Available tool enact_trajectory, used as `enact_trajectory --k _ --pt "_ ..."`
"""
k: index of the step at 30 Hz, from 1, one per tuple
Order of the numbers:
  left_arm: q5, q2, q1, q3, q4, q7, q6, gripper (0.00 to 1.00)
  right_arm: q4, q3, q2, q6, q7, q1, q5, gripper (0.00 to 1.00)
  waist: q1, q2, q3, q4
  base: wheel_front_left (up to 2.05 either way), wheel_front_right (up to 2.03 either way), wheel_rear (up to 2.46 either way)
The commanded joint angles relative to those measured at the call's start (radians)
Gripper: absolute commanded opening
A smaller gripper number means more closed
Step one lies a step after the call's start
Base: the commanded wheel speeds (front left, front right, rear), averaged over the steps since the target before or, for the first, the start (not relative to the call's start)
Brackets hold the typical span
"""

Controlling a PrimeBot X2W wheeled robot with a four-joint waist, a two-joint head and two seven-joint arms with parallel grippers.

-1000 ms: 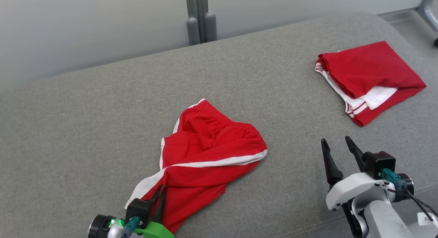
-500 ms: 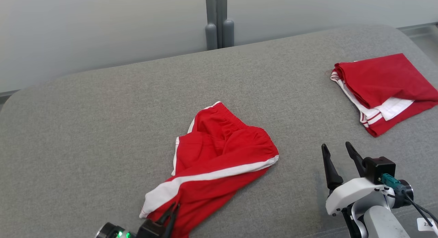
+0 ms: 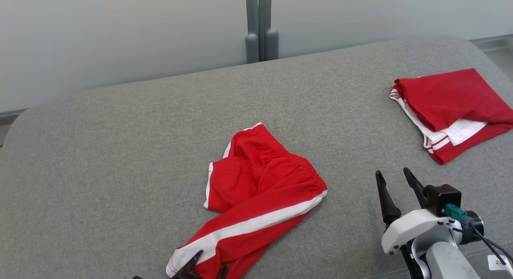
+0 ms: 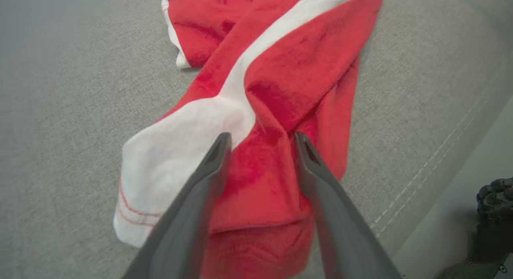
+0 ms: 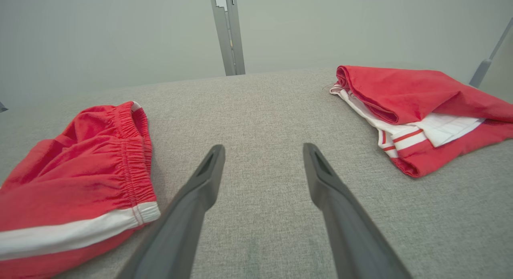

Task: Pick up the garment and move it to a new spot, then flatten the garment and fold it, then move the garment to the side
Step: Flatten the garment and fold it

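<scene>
left pincer (image 4: 261, 138) spread, one finger on either side of a raised crease at the leg end of the shorts (image 4: 304, 62), just beside the white stripe. nothing pinched. whether the tips touch the cloth cannot be told. in the head view the left pincer (image 3: 209, 262) sits at the bottom edge, over the near end of the shorts (image 3: 260, 191).

right pincer (image 3: 392, 171) spread and empty, above bare cushion (image 3: 120, 150) to the right of the shorts and well apart from them. right wrist view agrees: right pincer (image 5: 263, 147) over grey fabric, shorts (image 5: 72, 166) to its left.

shorts lie crumpled, not flat, near the middle of the cushion. elastic waistband faces the far side, one leg is drawn toward the near edge, and the white stripe runs diagonally.

folded garment (image 3: 449, 98), red and white, lies at the far right of the cushion. grey post (image 3: 261, 26) stands behind the far edge.
</scene>
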Motion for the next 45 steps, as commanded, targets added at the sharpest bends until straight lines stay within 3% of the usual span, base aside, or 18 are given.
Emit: enact_trajectory --k 1,7,18,32,45 --pt "-0.019 0.0 -0.006 0.026 -0.02 -0.003 0.02 1.0 -0.002 -0.006 -0.002 -0.002 -0.002 0.002 0.007 1.0 0.0 0.0 -0.008 -0.003 0.0 0.0 0.0" --pt "-0.068 -0.007 0.051 0.124 -0.103 -0.003 0.063 1.0 -0.006 -0.011 0.008 -0.002 -0.002 0.021 0.015 1.0 0.0 0.0 -0.032 0.006 0.0 0.0 0.0" --pt "-0.104 -0.03 0.099 0.299 -0.194 -0.003 0.091 1.0 -0.065 0.005 0.019 -0.002 -0.002 0.04 0.001 1.0 0.0 0.0 -0.063 0.022 0.0 0.0 0.0" --pt "-0.09 -0.08 0.126 0.47 -0.286 -0.003 0.067 1.0 -0.159 0.011 0.025 -0.002 -0.002 0.077 -0.038 1.0 0.0 0.0 -0.093 0.011 0.0 0.0 0.0" --pt "-0.084 -0.094 0.136 0.481 -0.247 -0.003 0.032 1.0 -0.144 0.029 0.028 -0.002 -0.002 0.076 -0.035 1.0 0.0 0.0 -0.082 0.021 0.0 0.0 0.0"
